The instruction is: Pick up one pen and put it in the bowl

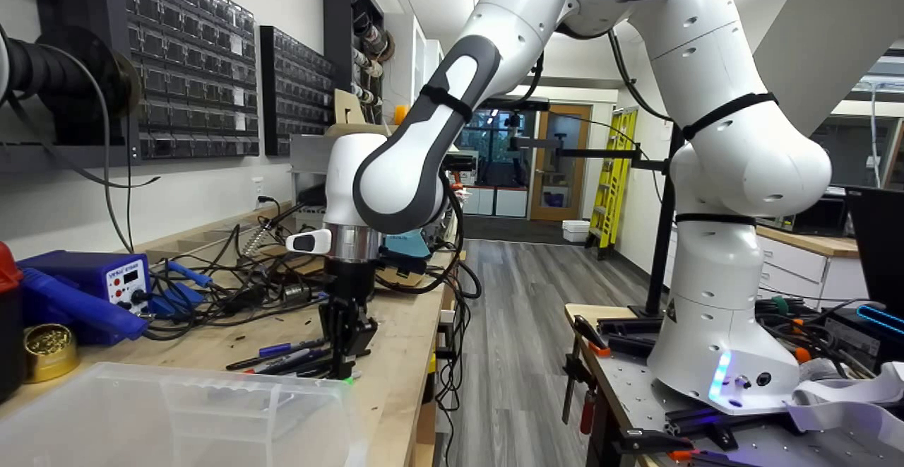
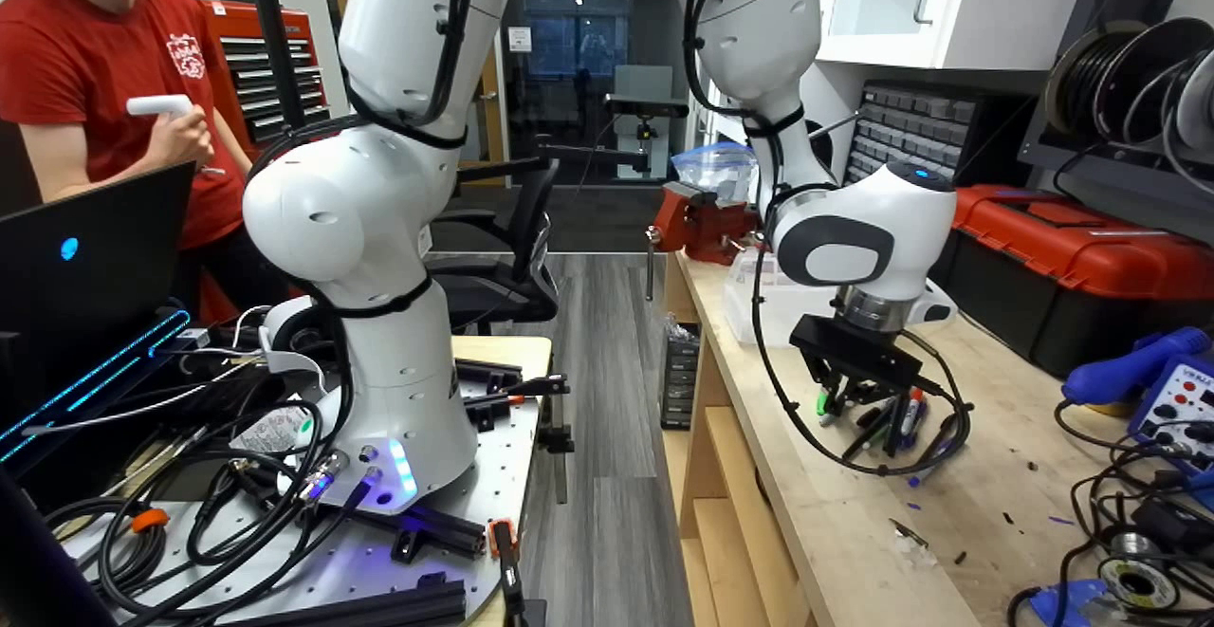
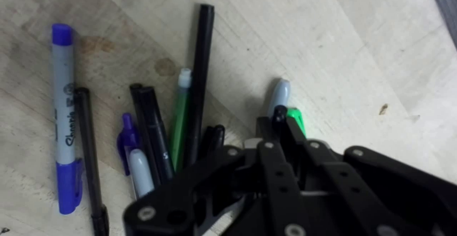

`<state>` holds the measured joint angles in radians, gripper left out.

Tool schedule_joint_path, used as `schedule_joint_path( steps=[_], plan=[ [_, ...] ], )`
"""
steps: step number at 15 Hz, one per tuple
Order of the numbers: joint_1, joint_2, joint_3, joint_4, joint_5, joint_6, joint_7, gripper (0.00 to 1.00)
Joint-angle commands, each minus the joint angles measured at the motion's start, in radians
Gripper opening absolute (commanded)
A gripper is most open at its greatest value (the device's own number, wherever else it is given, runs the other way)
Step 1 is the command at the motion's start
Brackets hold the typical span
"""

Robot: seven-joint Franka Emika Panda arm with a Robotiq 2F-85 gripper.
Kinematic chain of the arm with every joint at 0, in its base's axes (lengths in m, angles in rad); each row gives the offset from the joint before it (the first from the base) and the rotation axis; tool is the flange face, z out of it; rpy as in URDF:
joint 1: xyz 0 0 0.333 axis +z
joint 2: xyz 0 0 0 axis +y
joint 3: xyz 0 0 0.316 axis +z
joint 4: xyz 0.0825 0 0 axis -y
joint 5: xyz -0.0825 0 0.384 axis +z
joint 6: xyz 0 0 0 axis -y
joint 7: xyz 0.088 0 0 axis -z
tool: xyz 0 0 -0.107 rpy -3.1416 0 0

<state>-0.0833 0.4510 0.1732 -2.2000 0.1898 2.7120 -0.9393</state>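
My gripper [image 3: 278,123] points down at the pens on the workbench. It also shows in both exterior views [image 1: 346,364] [image 2: 858,397]. Its fingers are nearly closed, with the end of a black pen [image 3: 280,112] between the tips. Most of that pen is hidden by the fingers. A grey marker [image 3: 281,92] and a green cap [image 3: 297,120] lie just beyond the tips. Left of the fingers lie a Sharpie with blue caps [image 3: 64,121], a green pen [image 3: 179,118] and several black pens [image 3: 202,61]. The bowl, a frosted clear tub [image 1: 219,376], stands on the bench near the pens, also seen in an exterior view [image 2: 759,314].
A blue soldering station [image 1: 106,287], a brass-wool tin [image 1: 51,350] and tangled cables [image 1: 261,290] lie along the wall side. A red and black toolbox [image 2: 1081,276] and a red vise [image 2: 702,224] stand near the tub. The bench edge [image 1: 417,375] drops to the floor.
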Motion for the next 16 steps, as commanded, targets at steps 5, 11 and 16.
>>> schedule_joint_path(
  steps=[5, 11, 16],
  plan=[
    [-0.030, -0.098, 0.012, -0.039, -0.008, 0.003, 0.054, 0.03],
    [0.045, -0.195, -0.068, -0.008, -0.119, -0.097, 0.328, 0.03],
    [0.091, -0.293, -0.067, 0.033, -0.164, -0.270, 0.604, 0.03]
  ],
)
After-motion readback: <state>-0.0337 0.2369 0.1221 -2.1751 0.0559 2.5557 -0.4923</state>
